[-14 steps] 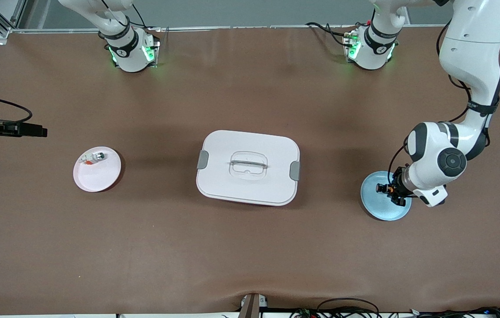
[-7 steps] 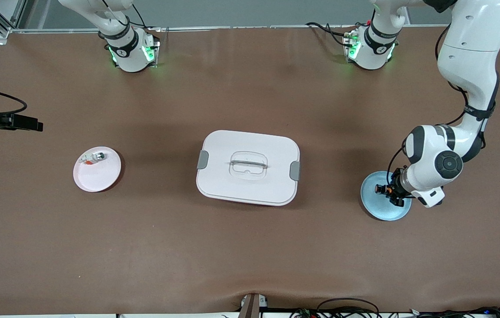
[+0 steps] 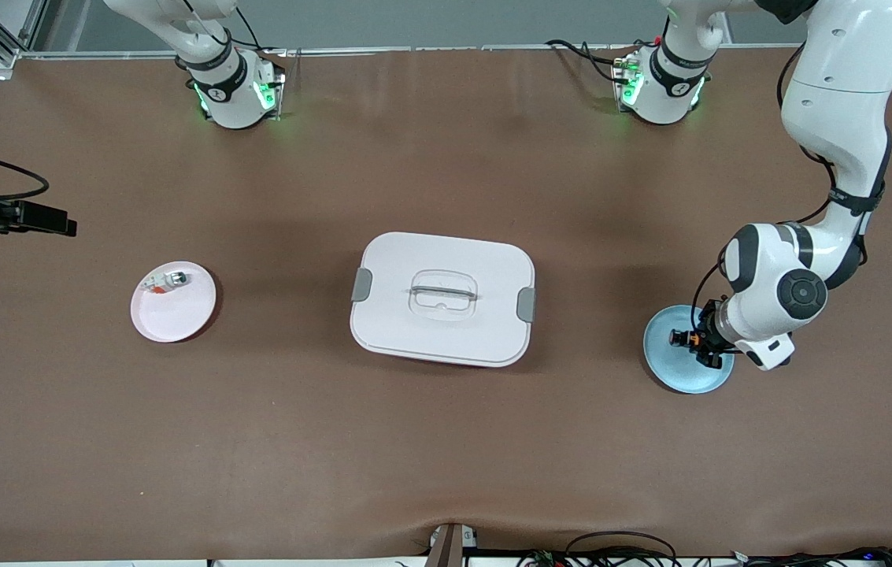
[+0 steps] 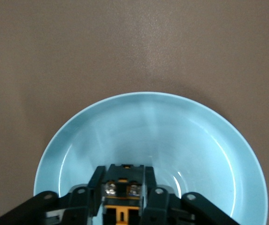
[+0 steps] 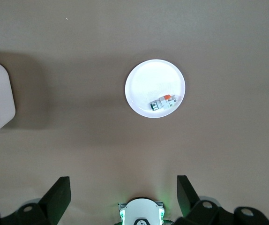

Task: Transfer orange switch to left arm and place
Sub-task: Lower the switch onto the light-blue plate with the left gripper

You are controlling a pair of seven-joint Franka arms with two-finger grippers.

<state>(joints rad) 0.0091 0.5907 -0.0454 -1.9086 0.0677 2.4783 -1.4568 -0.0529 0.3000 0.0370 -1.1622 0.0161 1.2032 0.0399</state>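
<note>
we see the left gripper (image 3: 699, 344) low over the blue plate (image 3: 670, 368) at the frame's right, fingers (image 4: 149, 185) either side of the orange switch (image 4: 121, 196), letting go of it. right gripper (image 5: 123, 196) up high at the far left edge, waiting, fingers spread wide. box (image 3: 442, 298) sits center; pink plate (image 3: 178, 315) with a small white part (image 3: 166, 281) center-left.

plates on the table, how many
2. A pink plate toward the right arm's end of the table holds a small white-and-silver part. A blue plate toward the left arm's end lies under the left tool. The box sits between them.
</note>
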